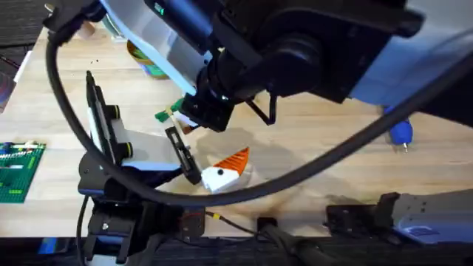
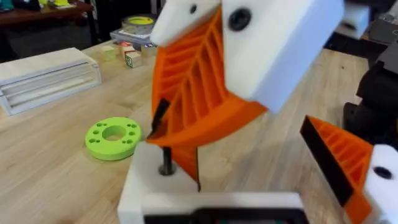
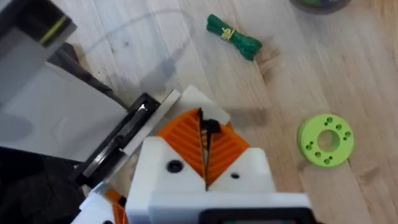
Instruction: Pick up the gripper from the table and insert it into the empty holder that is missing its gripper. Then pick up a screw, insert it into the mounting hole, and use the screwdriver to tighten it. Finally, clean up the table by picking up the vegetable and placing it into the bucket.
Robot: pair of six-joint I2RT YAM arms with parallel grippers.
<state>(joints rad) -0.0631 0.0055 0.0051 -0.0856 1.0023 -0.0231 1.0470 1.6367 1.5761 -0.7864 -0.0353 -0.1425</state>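
My right gripper (image 2: 189,121) comes down from above, its white fingers and orange ribbed pads (image 3: 205,152) shut on a small dark screw. The small orange gripper sits in the holder (image 2: 152,190), the white jaw of my left gripper (image 2: 261,196). That left gripper is open, its other jaw carrying an orange pad (image 2: 345,162). A metal pin (image 2: 166,168) stands in the holder. The green vegetable (image 3: 233,36) lies on the table beyond, near the bucket (image 1: 146,63). Far right lies the blue screwdriver (image 1: 400,131).
My right arm (image 1: 295,37) hangs large and dark under the overhead camera, hiding much of the table's middle. A lime-green ring (image 3: 325,140) lies close by. A clear plastic box (image 2: 46,74) and small blocks (image 2: 127,56) sit farther off. A green baseplate (image 1: 18,170) lies at the left edge.
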